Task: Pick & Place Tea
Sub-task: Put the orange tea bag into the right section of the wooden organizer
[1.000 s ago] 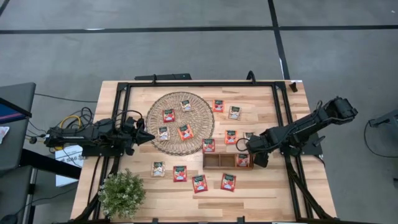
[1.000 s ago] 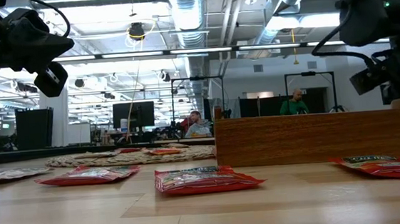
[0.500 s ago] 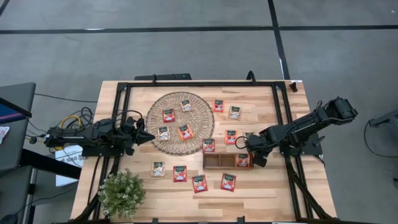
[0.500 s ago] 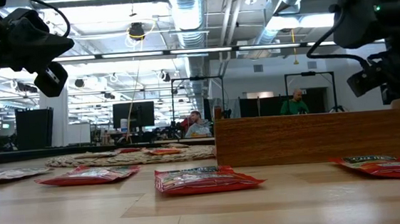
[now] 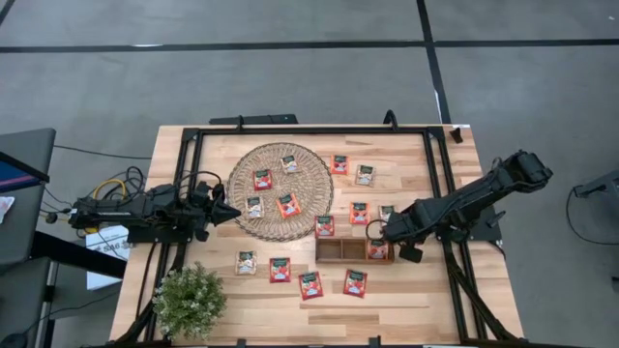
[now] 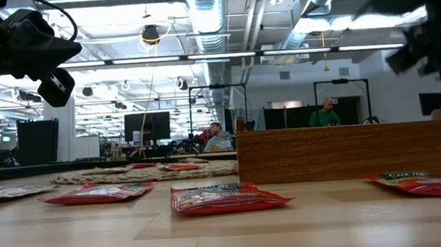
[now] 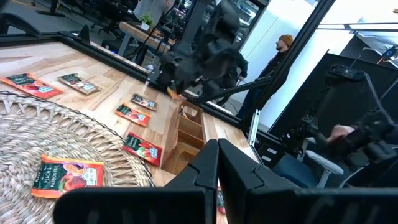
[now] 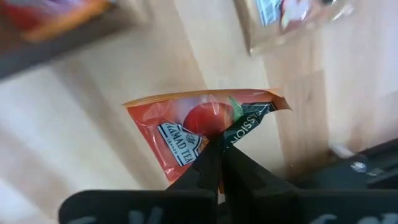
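Tea sachets [image 5: 280, 270], flat red and beige squares, lay scattered on the pale wood counter [image 5: 406, 295] and wicker mat [image 5: 309, 174]. One glossy red sachet [image 8: 186, 127] hung pinched in the right claw [image 8: 219, 144] near the tray [image 5: 340, 249]. Left claw [image 5: 230, 214] sat clenched at the mat's edge.

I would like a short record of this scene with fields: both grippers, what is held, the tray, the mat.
left gripper: shut, empty, at the left edge of the wicker mat
right gripper: shut on a red sachet, lifted near the tray's right end
wooden tray: one red sachet in its right compartment, the others look empty
sachets on the mat: four
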